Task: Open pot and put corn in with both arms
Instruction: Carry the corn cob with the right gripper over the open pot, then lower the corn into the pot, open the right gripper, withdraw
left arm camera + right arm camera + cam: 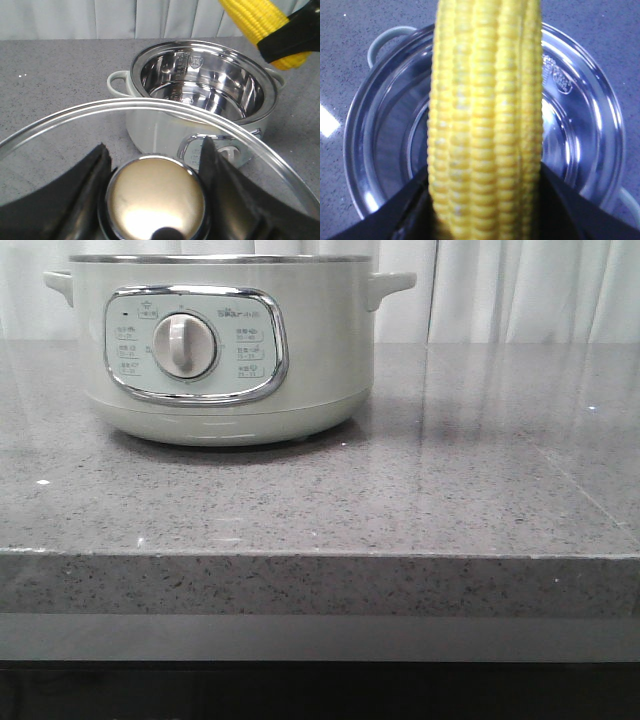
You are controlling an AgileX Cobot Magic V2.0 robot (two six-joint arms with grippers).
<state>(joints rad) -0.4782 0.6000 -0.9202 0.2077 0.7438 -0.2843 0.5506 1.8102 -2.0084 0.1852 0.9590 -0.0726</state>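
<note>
Grey speckled stone counter [450, 490] ran back to pale curtains [500, 290], and the pot [222, 345] stood far left on it, its top rim just below the upper edge of the front view so neither arm showed there. From the wrists, the left gripper [152, 165] clamped the gold knob [156, 202] of the glass lid [150, 107], held clear of the open pot. The right gripper [482, 200] pinched the corn [485, 125] above the shiny bowl; its fingertips stayed mostly hidden behind the cob.

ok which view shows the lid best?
Left wrist: the glass lid shows with its rim arc and knob, gripped by the left hand off the pot. The front and right wrist views don't show the lid.
</note>
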